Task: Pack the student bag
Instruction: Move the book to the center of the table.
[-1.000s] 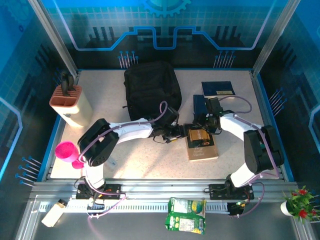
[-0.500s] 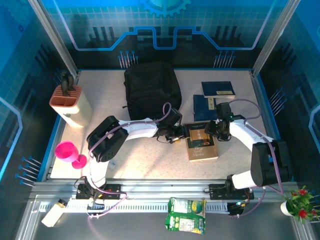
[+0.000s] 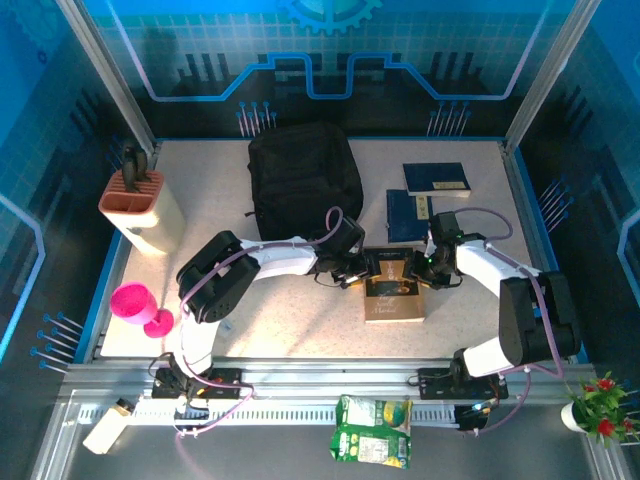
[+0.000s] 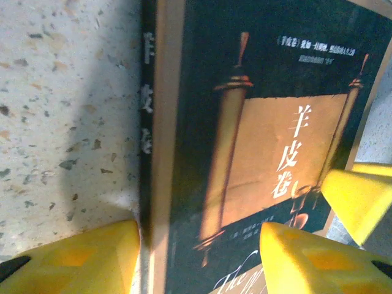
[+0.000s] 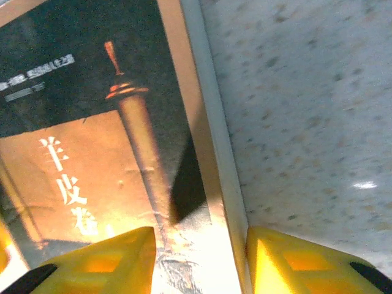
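The student bag point(image 3: 303, 175) lies flat at the far middle of the speckled tabletop point(image 3: 290, 310), its long axis running roughly from the far edge toward the arms and leaning slightly. The end nearer the arms looks narrower and rounded and the far end squarer; which end is the top cannot be told from above. It sits close to the left hand but well apart from the right, with no arm touching it.

In front of it and to its right, the two arms meet over a dark book point(image 3: 393, 295) with a glowing scroll on its cover, lying face up on the tabletop. From above, the left hand point(image 3: 357, 270) sits at the book's far left corner and the right hand point(image 3: 426, 272) at its far right corner.

In the left wrist view, the left hand point(image 4: 196, 251) has its yellow fingers apart, one over bare tabletop beside the spine and the other over the cover point(image 4: 245, 147), with the spine between them. A finger of the other hand shows at the book's far edge. In the right wrist view, the right hand point(image 5: 199, 257) is likewise spread, straddling the book's point(image 5: 92, 141) page edge. Whether either hand presses on the book cannot be told.

Two blue books point(image 3: 436, 177) lie to the bag's right, near the right arm.
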